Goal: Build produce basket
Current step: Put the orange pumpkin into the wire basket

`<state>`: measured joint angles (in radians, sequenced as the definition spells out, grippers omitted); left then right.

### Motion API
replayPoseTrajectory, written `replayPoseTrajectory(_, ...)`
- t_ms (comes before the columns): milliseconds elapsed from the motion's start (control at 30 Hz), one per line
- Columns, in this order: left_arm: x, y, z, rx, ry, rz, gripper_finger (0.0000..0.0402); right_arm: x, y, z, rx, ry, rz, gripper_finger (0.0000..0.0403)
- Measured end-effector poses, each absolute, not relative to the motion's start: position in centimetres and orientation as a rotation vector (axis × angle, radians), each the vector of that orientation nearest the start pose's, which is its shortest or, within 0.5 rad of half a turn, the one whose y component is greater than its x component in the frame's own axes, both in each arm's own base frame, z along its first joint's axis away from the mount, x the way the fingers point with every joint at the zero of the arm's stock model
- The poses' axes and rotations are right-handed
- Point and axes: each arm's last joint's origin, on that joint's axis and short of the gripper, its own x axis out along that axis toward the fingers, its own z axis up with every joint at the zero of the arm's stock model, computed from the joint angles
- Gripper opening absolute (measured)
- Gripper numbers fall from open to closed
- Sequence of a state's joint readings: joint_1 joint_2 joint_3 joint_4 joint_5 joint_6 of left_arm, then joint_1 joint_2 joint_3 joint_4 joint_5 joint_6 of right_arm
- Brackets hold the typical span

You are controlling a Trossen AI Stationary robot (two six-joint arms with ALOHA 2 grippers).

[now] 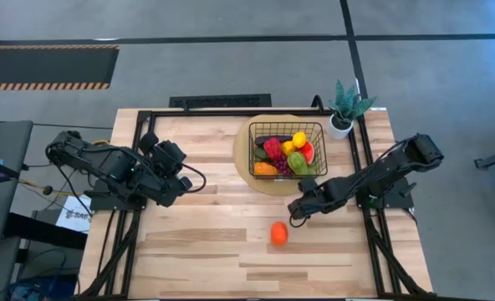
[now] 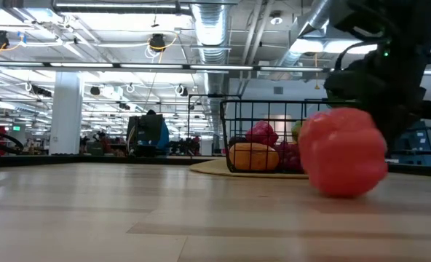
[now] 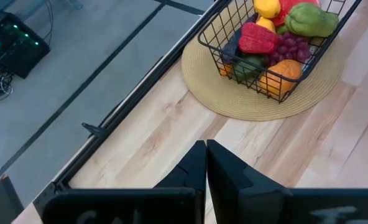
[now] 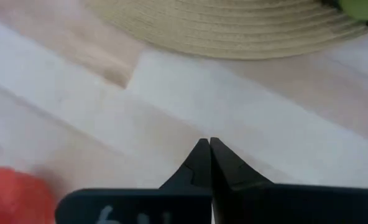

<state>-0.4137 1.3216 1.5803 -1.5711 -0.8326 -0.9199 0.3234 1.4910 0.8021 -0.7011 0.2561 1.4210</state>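
Room: a large open hall shows behind the surface in the low view, with ceiling ducts, lamps and white columns.
Surface [image 1: 197, 251]: pale wooden planks in a black frame, seen from above with one arm at each side.
Left arm: folded at the left edge of the surface, well apart from the basket; left gripper [image 1: 183, 186] has its fingers [image 3: 199, 163] pressed together with nothing between them.
Right arm: reaches in from the right edge toward the middle; right gripper [image 1: 297, 210] sits low over bare wood, between the mat and the loose fruit, its fingers [image 4: 204, 158] closed tip to tip and holding nothing.
Mat [image 1: 246, 171]: round, tan and woven, at the far middle of the surface, lying under the basket.
Basket [image 1: 287, 126]: black wire grid standing on the mat, filled with produce [image 1: 284, 155]: a yellow piece, red pieces, a green piece, purple grapes and an orange piece at one corner.
Potted plant [image 1: 344, 107]: green, in a white pot, at the far right corner just beside the basket.
Loose fruit [image 1: 278, 233]: orange-red and rounded, alone on the wood, near the right gripper but apart from it.
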Motion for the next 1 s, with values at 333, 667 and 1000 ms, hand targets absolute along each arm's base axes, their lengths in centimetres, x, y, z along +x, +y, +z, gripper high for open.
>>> replayPoseTrajectory(333, 19.0, -6.0, 39.6, -0.053, 0.78, 0.774, 0.0, 24.2, 8.0, 17.6, 0.822, 1.107, -0.709, 0.0013)
replayPoseTrajectory(667, 19.0, -6.0, 39.6, -0.06, 0.777, 0.776, 0.0, 24.4, 8.0, 17.9, 0.793, 1.088, -0.701, 0.0007)
replayPoseTrajectory(1000, 19.0, -6.1, 39.5, -0.077, 0.805, 0.754, 0.0, 24.8, 8.1, 18.1, 0.759, 1.074, -0.64, 0.0002)
